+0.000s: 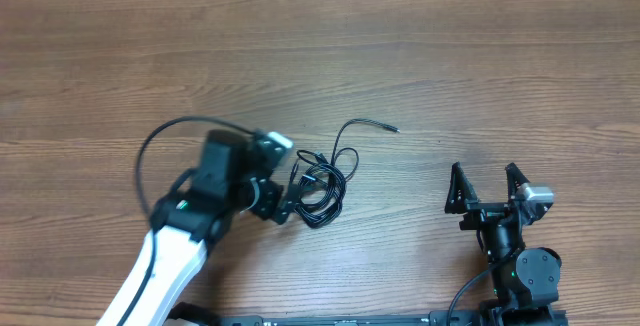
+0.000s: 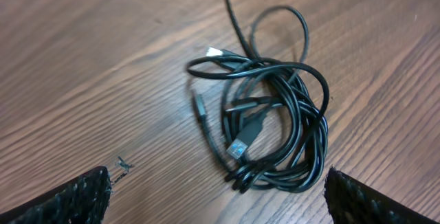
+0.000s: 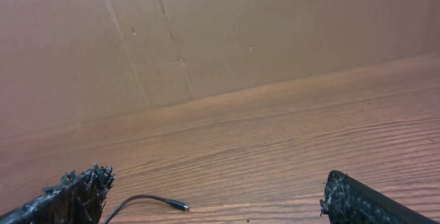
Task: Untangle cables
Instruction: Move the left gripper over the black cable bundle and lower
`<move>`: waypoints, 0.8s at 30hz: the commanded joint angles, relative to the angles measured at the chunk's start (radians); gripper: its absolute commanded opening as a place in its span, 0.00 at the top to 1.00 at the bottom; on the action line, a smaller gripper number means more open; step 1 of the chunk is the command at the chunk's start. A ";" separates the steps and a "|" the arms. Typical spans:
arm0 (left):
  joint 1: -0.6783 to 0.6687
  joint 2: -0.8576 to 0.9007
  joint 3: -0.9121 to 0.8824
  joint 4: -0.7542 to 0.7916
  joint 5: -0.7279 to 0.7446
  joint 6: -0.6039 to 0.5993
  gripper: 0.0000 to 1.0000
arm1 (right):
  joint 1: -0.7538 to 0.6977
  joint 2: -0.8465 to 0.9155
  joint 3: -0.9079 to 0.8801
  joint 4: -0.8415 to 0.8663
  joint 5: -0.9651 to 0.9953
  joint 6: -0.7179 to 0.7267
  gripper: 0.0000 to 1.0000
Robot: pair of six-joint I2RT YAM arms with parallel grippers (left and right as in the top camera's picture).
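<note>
The cables (image 1: 322, 188) lie as a small tangled bundle of thin black cords on the wooden table, with one loose end (image 1: 378, 124) running up and right to a small plug. In the left wrist view the bundle (image 2: 275, 124) shows several loops and plug ends. My left gripper (image 1: 288, 204) is open just left of the bundle; its fingertips frame the bundle's near edge (image 2: 218, 193) without touching. My right gripper (image 1: 490, 188) is open and empty, well right of the cables. The right wrist view shows only the loose plug end (image 3: 180, 206).
The wooden table (image 1: 480, 56) runs wide beyond the bundle. A brown cardboard wall (image 3: 206, 38) stands at the table's far side in the right wrist view. The left arm's thick black wire (image 1: 165, 141) loops up left of the gripper.
</note>
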 commanded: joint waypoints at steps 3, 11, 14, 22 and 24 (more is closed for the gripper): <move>-0.076 0.166 0.103 -0.014 -0.051 0.021 0.00 | -0.002 -0.011 -0.010 0.005 0.009 -0.005 0.00; -0.080 0.221 0.124 -0.025 -0.044 0.019 0.01 | -0.002 -0.011 -0.010 0.005 0.009 -0.005 0.00; -0.080 0.221 0.124 -0.034 -0.041 0.019 0.00 | -0.002 -0.011 -0.010 0.005 0.009 -0.005 0.00; -0.080 0.221 0.124 -0.029 -0.042 0.018 0.00 | -0.002 -0.011 -0.010 0.005 0.009 -0.005 0.00; -0.080 0.221 0.124 -0.028 -0.042 0.018 0.00 | -0.002 -0.011 -0.010 0.005 0.009 -0.005 0.00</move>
